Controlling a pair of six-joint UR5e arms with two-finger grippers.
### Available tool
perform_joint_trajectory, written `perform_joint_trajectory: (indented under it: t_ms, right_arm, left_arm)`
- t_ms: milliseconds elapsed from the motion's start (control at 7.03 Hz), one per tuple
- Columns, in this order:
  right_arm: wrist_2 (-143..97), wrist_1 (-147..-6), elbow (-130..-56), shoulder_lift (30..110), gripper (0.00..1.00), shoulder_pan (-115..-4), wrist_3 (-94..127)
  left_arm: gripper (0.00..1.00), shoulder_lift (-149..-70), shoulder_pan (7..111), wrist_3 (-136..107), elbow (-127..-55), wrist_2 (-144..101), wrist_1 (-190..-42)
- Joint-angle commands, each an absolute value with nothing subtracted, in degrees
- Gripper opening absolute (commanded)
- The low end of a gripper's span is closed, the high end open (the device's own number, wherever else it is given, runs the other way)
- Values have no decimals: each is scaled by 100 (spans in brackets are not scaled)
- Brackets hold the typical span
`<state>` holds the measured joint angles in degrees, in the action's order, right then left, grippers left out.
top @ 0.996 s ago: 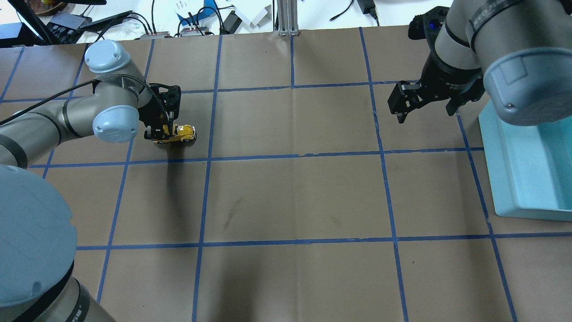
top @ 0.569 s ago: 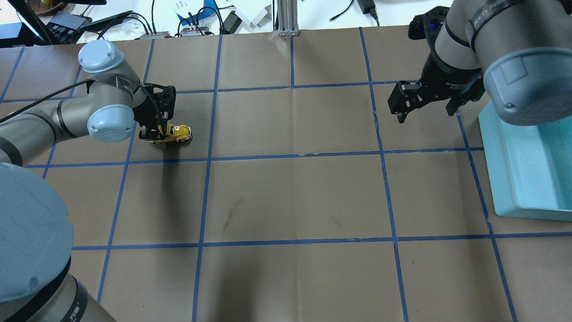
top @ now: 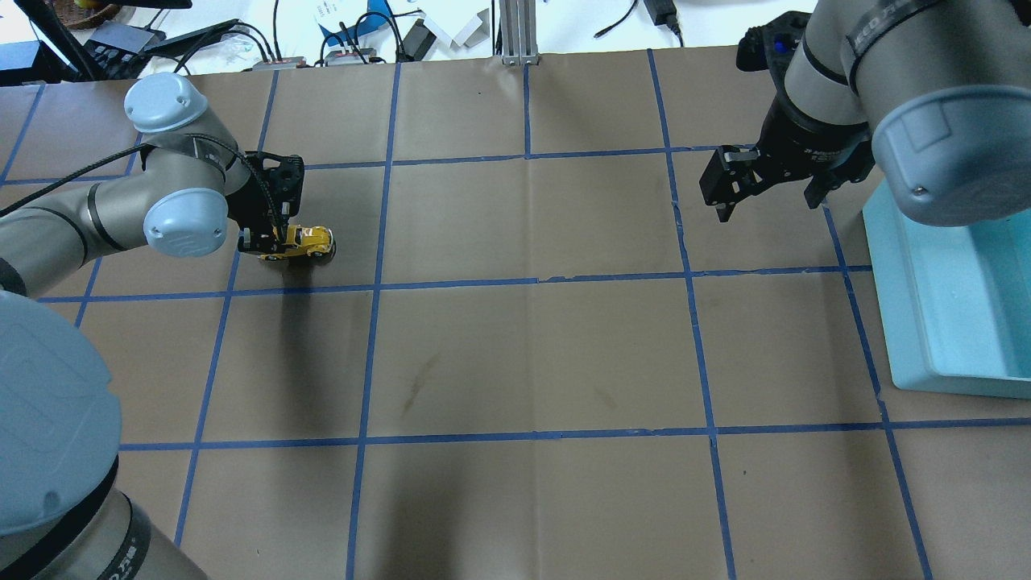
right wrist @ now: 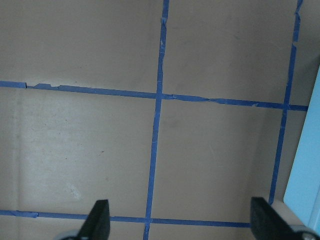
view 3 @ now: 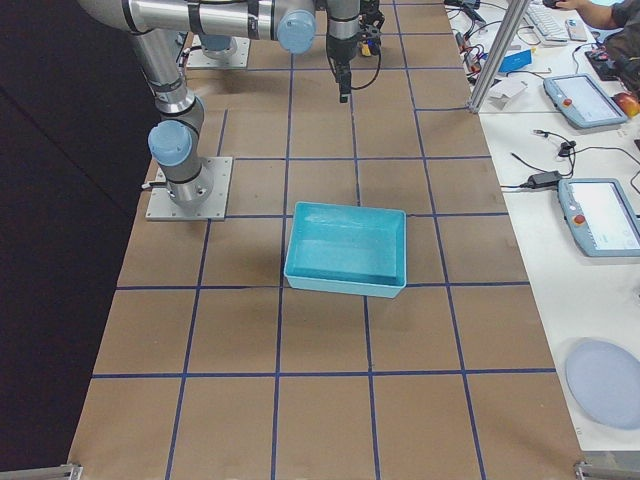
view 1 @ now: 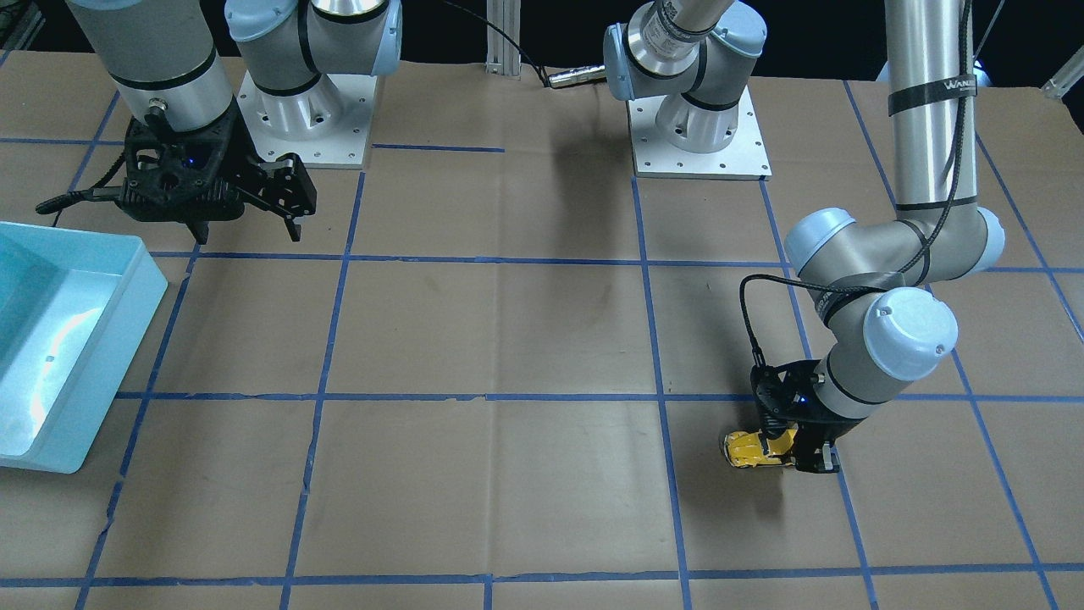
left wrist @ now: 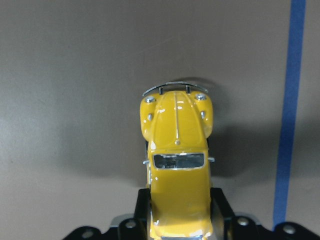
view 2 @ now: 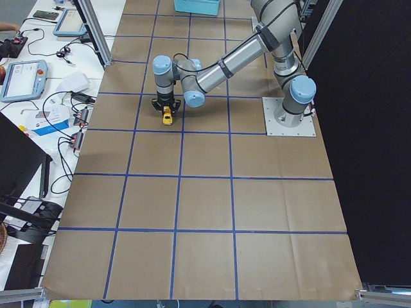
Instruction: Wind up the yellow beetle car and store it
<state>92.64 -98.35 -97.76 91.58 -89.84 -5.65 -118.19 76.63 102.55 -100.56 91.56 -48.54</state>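
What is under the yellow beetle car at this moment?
Only the brown paper table cover shows around the yellow beetle car, held at its rear by the left gripper. The car's body hides the spot directly beneath it.

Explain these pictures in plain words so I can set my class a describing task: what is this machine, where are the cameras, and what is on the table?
This is a robot with two metal arms bolted to a table, each ending in a two-finger gripper. Two cameras look down on the table, one from behind the robot and one facing it. Two more look along it from either end, and one sits on each wrist. The table is covered in brown paper marked into squares with blue tape. The left gripper is shut on the rear half of a small yellow beetle car, which appears to rest on the paper. The right gripper hangs open and empty above the table, near a light blue bin that looks empty.
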Motion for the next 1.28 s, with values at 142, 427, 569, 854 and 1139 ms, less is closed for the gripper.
perform_joint_trajectory:
  t_ms: [142, 427, 569, 854, 1139]
  right_arm:
    - [9264, -9835, -9782, 9158, 100, -8982, -554]
    - [9264, -9835, -9782, 9158, 100, -8982, -554]
    - [9264, -9835, -9782, 9158, 100, -8982, -554]
    - [9264, -9835, -9782, 9158, 100, -8991, -545]
    - [9264, -9835, -9782, 9158, 100, -8983, -545]
  left_arm:
    - [0, -11821, 7594, 10257, -10072, 9141, -4852]
    - [0, -11821, 7585, 10257, -10064, 9149, -4852]
    - [0, -11830, 7585, 10300, -10055, 9149, -4852]
    - [0, -11830, 7471, 10608, -10081, 9167, -4834]
    - [0, -11839, 7444, 10608, -10099, 9167, -4808]
